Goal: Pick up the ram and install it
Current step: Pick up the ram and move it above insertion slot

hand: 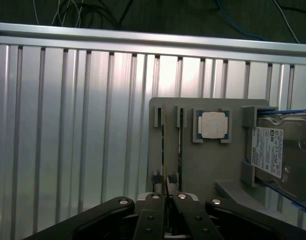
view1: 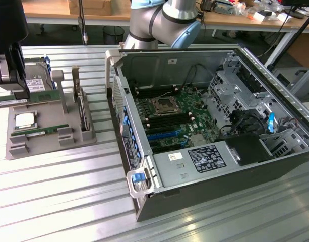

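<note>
Gripper point(view1: 17, 95) is pinched narrow on the ram point(view1: 31, 99), which it holds by its flat faces over the front part of the grey tray point(view1: 51, 143) at the exterior view's left. The ram runs level along the tray. Cannot tell if it is lifted clear of its holder or still seated.

In the wrist view the gripper point(hand: 164, 179) has the ram point(hand: 163, 150) edge-on between its fingers point(hand: 155, 178). A second ram point(hand: 180, 150) sits in the slot just beside it, parallel. In the exterior view the second ram point(view1: 41, 132) lies in the tray's front slot.

The processor point(view1: 24, 120) sits in its pocket to one side of the two sticks. The hard drive point(view1: 37, 83) stands at the tray's back, behind the gripper.

The open computer case point(view1: 144, 201) lies on the ribbed metal tabletop point(view1: 58, 191) at the exterior view's right, with its motherboard point(view1: 174, 116) exposed. It is well apart from the held ram. The arm point(view1: 164, 20) stretches across the top.
</note>
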Robot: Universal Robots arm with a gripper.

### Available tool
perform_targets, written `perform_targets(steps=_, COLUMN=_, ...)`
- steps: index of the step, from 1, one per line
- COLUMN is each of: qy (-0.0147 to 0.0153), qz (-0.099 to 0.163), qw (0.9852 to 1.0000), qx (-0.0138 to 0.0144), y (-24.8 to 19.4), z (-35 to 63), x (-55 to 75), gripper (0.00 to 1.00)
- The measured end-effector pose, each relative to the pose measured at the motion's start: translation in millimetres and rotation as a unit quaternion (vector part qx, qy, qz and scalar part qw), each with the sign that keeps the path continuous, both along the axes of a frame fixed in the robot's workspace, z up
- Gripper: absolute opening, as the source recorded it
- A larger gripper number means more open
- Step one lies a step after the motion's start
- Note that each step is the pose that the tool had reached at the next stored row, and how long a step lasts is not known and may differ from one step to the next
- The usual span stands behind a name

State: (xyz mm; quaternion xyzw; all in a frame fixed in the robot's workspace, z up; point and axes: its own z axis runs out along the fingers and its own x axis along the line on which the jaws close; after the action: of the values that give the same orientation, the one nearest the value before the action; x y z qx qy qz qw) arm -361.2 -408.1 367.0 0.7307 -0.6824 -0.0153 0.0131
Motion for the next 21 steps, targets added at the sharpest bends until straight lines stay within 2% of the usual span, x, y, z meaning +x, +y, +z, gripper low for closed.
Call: perform_targets(steps=21, qy=0.0000, qz=0.000, qw=1.0000, qx=0.0000, y=0.0, z=10.9, x=0.0, gripper=0.12)
